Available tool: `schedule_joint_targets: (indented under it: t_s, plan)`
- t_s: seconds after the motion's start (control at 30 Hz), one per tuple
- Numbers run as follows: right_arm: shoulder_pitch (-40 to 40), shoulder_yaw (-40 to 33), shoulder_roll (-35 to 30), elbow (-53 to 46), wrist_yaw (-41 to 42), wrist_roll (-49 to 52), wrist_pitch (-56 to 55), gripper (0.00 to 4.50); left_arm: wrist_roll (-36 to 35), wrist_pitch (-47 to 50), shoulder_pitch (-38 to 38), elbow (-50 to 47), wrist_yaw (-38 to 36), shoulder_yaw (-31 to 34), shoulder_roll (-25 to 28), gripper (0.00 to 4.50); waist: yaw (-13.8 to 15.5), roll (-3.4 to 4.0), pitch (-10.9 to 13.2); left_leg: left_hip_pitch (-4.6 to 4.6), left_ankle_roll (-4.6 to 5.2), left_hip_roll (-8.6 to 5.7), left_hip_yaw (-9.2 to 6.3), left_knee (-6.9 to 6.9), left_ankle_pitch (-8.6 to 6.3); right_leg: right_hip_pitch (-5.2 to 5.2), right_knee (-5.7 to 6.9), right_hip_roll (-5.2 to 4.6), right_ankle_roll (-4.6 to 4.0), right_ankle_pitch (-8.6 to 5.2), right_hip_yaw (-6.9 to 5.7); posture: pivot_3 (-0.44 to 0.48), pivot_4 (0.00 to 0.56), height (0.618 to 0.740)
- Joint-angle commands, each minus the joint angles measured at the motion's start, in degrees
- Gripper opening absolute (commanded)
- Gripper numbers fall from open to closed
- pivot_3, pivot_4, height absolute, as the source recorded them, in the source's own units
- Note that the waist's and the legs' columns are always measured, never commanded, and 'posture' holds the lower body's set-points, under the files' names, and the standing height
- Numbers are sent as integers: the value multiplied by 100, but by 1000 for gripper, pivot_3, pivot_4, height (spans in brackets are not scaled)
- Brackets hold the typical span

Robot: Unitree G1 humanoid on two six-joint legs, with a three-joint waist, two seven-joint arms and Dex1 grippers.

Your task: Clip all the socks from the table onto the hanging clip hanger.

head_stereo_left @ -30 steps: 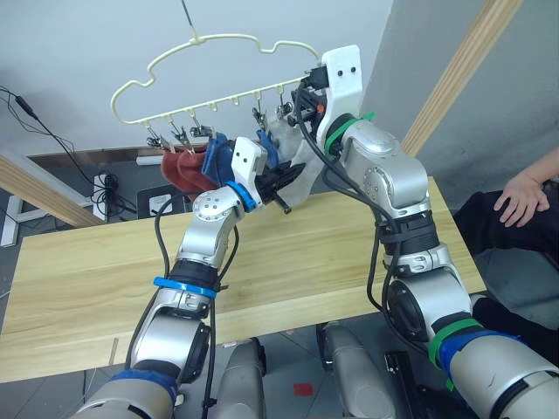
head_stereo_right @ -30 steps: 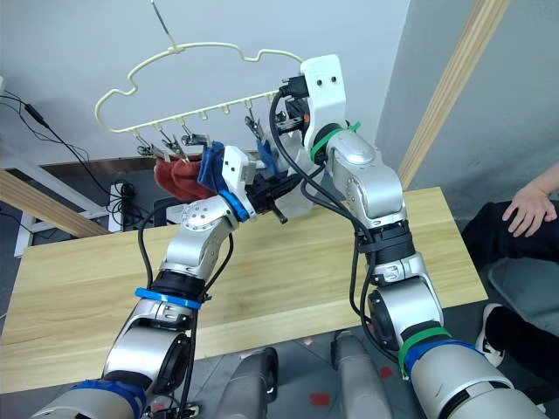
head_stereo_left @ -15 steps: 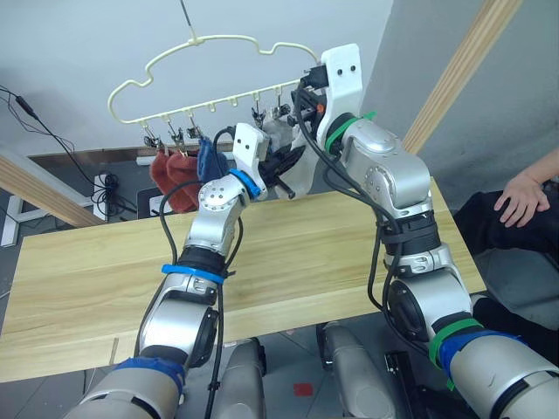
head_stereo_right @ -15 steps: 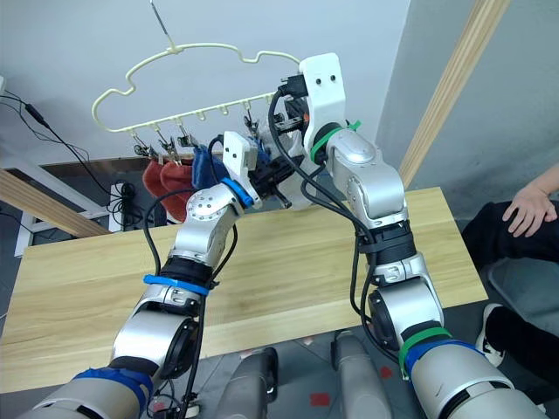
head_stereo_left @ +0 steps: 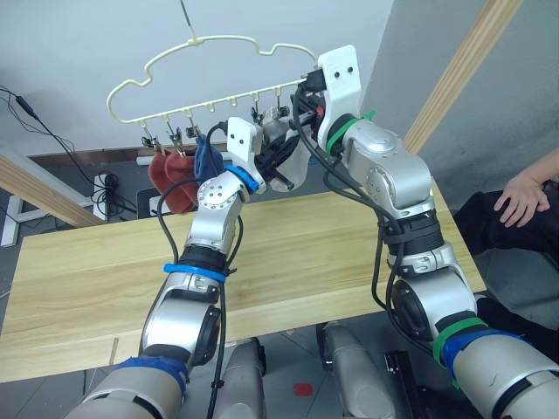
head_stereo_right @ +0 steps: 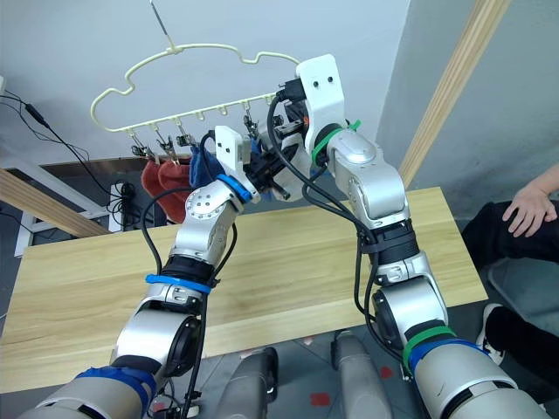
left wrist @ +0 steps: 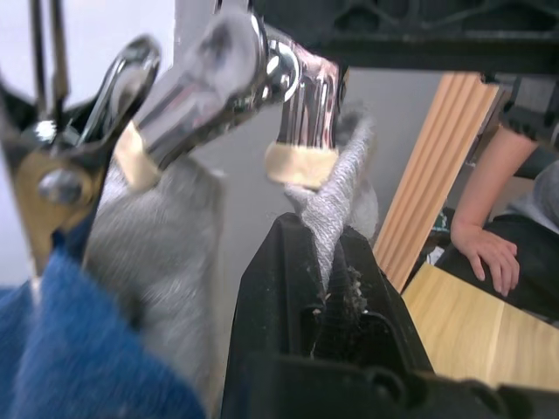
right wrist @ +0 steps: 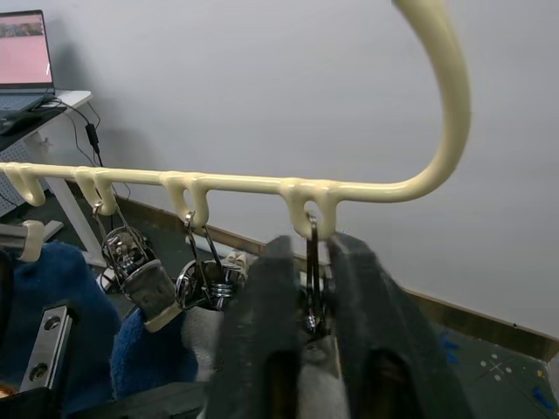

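The pale yellow clip hanger hangs from its hook above the table's far edge. Two rust red socks and a blue sock hang from its left clips. In the left wrist view my left gripper is shut on a light grey sock, holding its edge just under a metal clip. Another grey sock hangs from the clip beside it. My right gripper is shut on the rightmost clip under the hanger's bar.
The pale wood table lies below both arms. A light-wood pole slants up at the right, another at the left. A person's hand rests at the far right. Cables and a power strip lie behind the table.
My left arm has risen and brought the grey sock up to the hanger's right clips. The red socks swung back to hang straight. My right gripper has stayed on its clip.
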Motion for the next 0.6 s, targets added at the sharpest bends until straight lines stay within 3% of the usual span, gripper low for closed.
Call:
schedule_joint_targets:
  t_s: [0.03, 0.27, 0.3, 0.47, 0.6]
  plan:
    - [32, -178, 63, -455, -9, 179, 18, 2007, -159, 71, -20, -320, -186, 53, 5, 1128, -2, 0, 0, 0, 0, 0, 0, 0, 0, 0, 0, 0, 0, 0, 0, -121, 335, 740]
    - [331, -401, 11, -1364, 268, 754, 525, 4500, 177, 327, 440, -842, -482, -216, 457, 3340, -5, 0, 0, 2, 0, 1, -2, -1, 0, 0, 2, 1, 0, 0, 0, -104, 332, 740]
    - [430, -357, -110, -1560, 396, 812, 619, 4500, 205, 440, 567, -1010, -530, -236, 593, 3570, -4, 0, 0, 2, 0, 2, -4, -1, 0, 0, 3, 1, 0, 0, -1, -100, 329, 740]
    - [979, 75, -1110, -2412, 1372, 898, 695, 4500, 157, 1203, 1377, -2245, -841, -194, 1410, 3570, 11, 0, 0, 1, 0, 1, -5, -1, 0, 1, 0, 0, 1, -1, -1, -83, 319, 740]
    - [1396, 232, -2094, -2800, 2387, 951, 467, 4500, 53, 2549, 2342, -3698, -1069, 63, 2467, 3570, 6, 0, 0, 2, 0, 3, -6, -3, 0, 0, 0, 2, 1, -1, -2, -53, 303, 740]
